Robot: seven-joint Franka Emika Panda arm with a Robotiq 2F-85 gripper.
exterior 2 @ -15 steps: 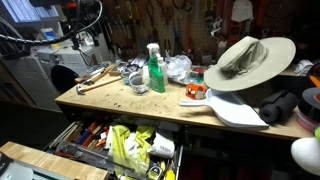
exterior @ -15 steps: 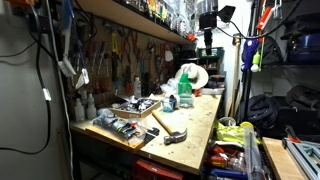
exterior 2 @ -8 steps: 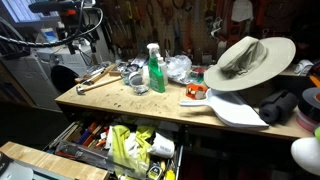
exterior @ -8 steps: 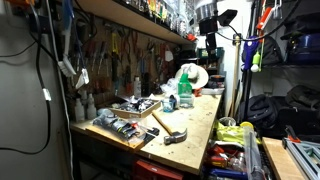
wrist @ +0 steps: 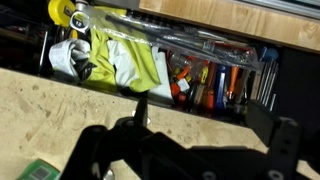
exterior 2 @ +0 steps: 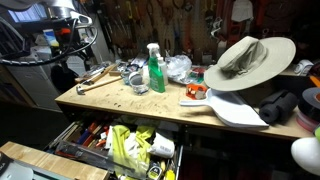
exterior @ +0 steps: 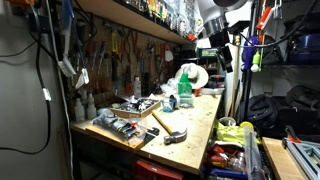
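Above the front edge of the workbench (exterior 2: 112, 100), the gripper (exterior 2: 66, 42) hangs high, well apart from all items; its jaws are fully open. Both exterior views show one hammer (exterior 2: 95, 80), one green spray bottle (exterior 2: 153, 70) and one hat (exterior 2: 247, 60). The wrist view shows none of these but part of the spray bottle. It shows one open drawer (wrist: 262, 72) from overhead, holding one yellow-green cloth (wrist: 135, 62) beside orange-handled tools (wrist: 205, 85).
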